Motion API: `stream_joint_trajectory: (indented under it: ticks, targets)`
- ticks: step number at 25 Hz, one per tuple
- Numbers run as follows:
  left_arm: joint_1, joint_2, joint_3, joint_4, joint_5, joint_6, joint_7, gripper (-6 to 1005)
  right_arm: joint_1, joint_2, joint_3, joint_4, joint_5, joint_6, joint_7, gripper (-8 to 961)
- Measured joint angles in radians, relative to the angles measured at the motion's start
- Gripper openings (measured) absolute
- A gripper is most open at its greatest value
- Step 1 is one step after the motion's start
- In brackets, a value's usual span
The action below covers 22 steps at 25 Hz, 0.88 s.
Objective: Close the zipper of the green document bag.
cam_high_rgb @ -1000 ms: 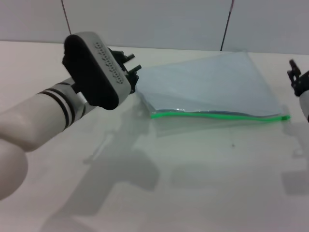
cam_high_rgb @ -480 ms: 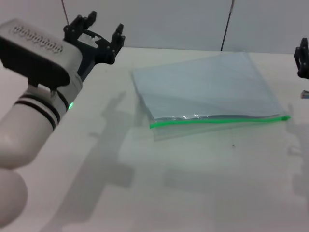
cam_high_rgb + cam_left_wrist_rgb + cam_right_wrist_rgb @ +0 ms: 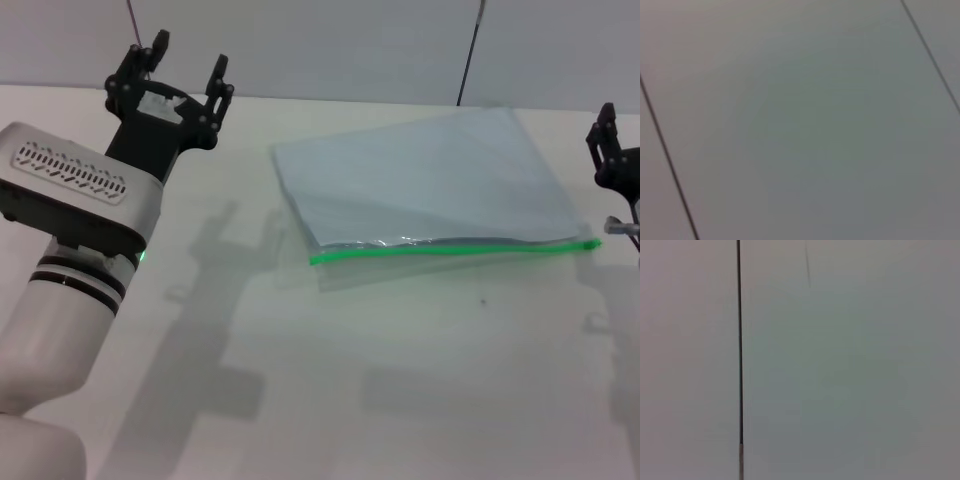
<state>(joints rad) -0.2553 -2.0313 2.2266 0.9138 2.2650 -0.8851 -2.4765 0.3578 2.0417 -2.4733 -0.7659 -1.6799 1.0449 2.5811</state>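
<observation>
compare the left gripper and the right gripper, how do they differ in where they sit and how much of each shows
The left gripper is raised over the table's far left, well clear of the green document bag; the right gripper sits at the right edge, close beside the bag's zipper end. The left gripper shows whole, fingers spread open; the right gripper is partly cut off by the frame. Both are dark, and neither touches the bag.

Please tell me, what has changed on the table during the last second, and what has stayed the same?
The left gripper, open and empty, drew back from the green document bag toward the far left. The right gripper shifted slightly at the right edge. The bag and zipper lie almost unmoved.
</observation>
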Motion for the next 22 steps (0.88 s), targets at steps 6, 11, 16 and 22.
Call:
stream_joint_trajectory:
  ticks: [6, 11, 16, 22]
  targets:
    - [-0.013, 0.0, 0.008, -0.018, -0.02, -0.005, 0.0, 617, 0.011, 0.0, -0.011, 0.023, 0.022, -0.002, 0.003, 733]
    - [-0.018, 0.0, 0.01, -0.024, -0.027, -0.002, -0.003, 617, 0.017, 0.0, -0.015, 0.039, 0.022, -0.002, 0.004, 732]
    - [-0.026, 0.0, 0.012, -0.037, -0.039, 0.002, -0.023, 617, 0.025, 0.001, -0.027, 0.051, 0.031, -0.001, 0.004, 732]
    - [-0.042, 0.0, 0.022, -0.061, -0.066, 0.002, -0.042, 617, 0.051, 0.0, -0.074, 0.073, 0.11, -0.003, 0.005, 731]
